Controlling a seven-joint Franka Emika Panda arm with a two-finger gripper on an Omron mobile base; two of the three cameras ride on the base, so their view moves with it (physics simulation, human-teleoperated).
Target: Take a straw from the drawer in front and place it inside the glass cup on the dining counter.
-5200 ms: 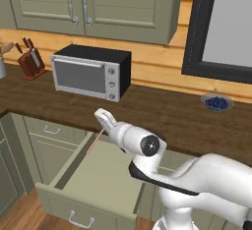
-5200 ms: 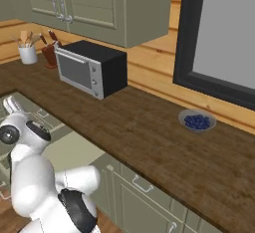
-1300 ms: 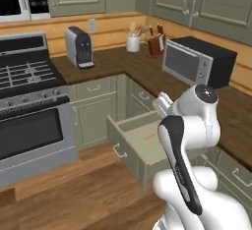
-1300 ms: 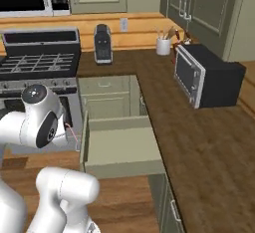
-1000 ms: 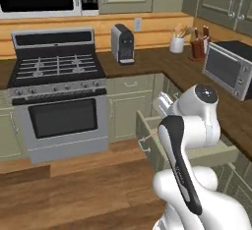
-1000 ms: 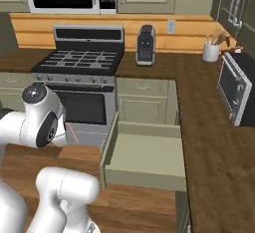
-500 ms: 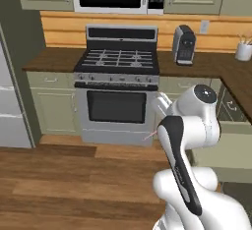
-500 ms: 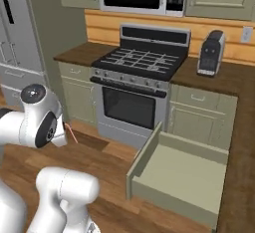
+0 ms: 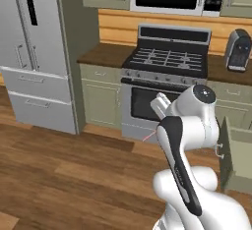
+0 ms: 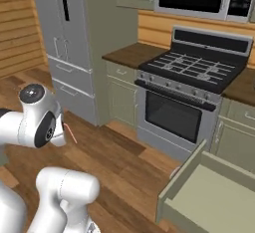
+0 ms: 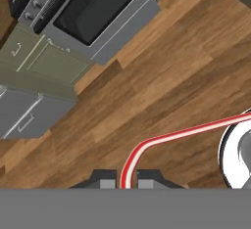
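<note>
Drawer [image 10: 209, 197] pulled open at lower right of the right base view, pale interior bare as far as visible; same drawer seen edge-on at the right margin of the left base view, small silver handle on its front

Gripper [image 11: 123, 180] closed on the straw [image 11: 162, 137], both dark fingertips pressed against the red stick at the bottom of the hand view. From the pinch point, rises a short way, bends through a curve, then runs long and nearly straight toward the right edge of that view. Long axis therefore lying across the view rather than along the fingers, bent end at the grip

Held over bare wood floor [image 11: 162, 71], well apart from the drawer. In the left base view, shows as a thin red sliver [image 9: 149, 137] just left of the white arm, slanting down and leftward in front of the oven [image 9: 147, 103]. In the right base view, pokes out to the right of the round wrist joint as a short red line [image 10: 71, 134], tilted down to the right, above the floorboards

Stove [image 10: 199, 72] and its dark oven window behind; grey fridge [image 10: 74, 43] standing to the left of the low cabinets in both base views
</note>
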